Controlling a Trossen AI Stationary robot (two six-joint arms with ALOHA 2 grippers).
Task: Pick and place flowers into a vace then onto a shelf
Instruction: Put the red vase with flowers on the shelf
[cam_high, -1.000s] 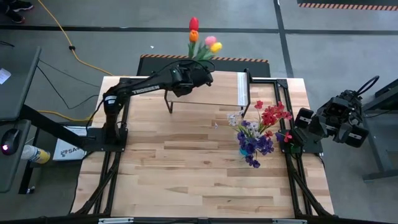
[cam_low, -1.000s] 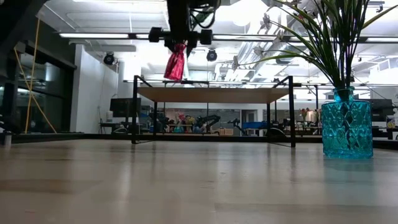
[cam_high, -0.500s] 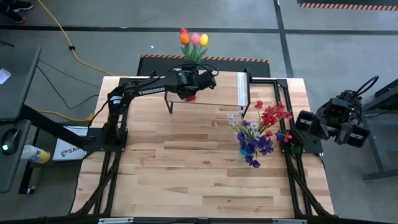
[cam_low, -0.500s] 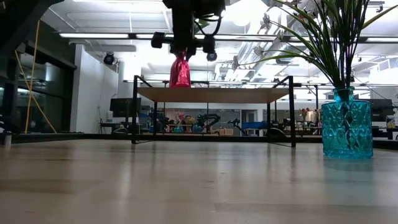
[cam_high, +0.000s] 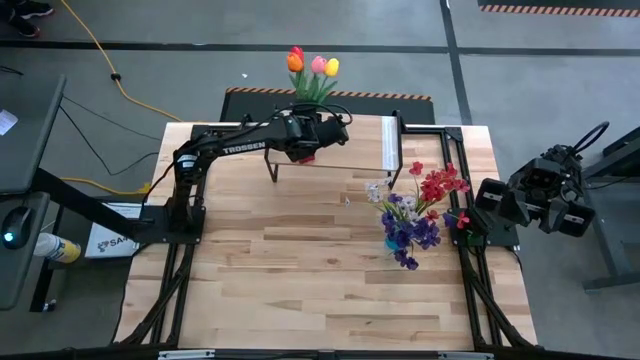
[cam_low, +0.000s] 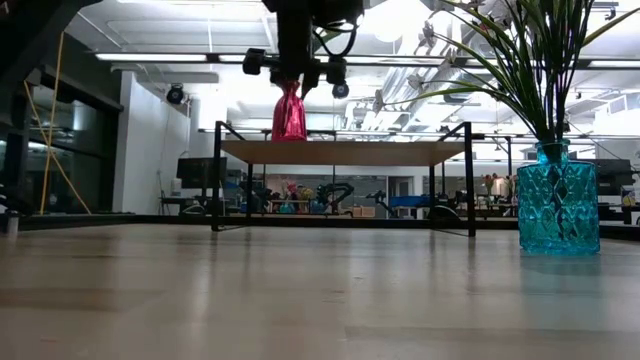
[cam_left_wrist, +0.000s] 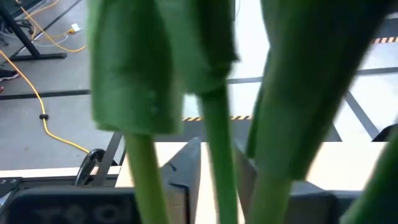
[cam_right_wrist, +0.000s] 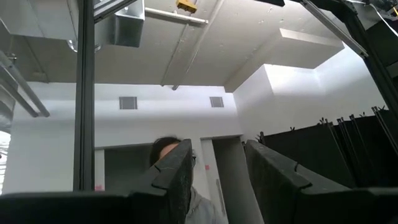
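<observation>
The shelf (cam_high: 335, 142) stands at the table's (cam_high: 300, 260) far edge. Above its left end the left gripper (cam_low: 290, 72) is clamped on a red vase (cam_low: 289, 112) of tulips (cam_high: 311, 66), its base at the board. Right of the shelf, a blue vase (cam_low: 557, 196) holds more flowers (cam_high: 420, 205). The right gripper (cam_right_wrist: 214, 180) waits beyond that, fingers apart. Letting go while tilted could tip the top-heavy red vase.

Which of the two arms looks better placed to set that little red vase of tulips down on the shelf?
The left: its tool already holds the red vase over the shelf.
</observation>
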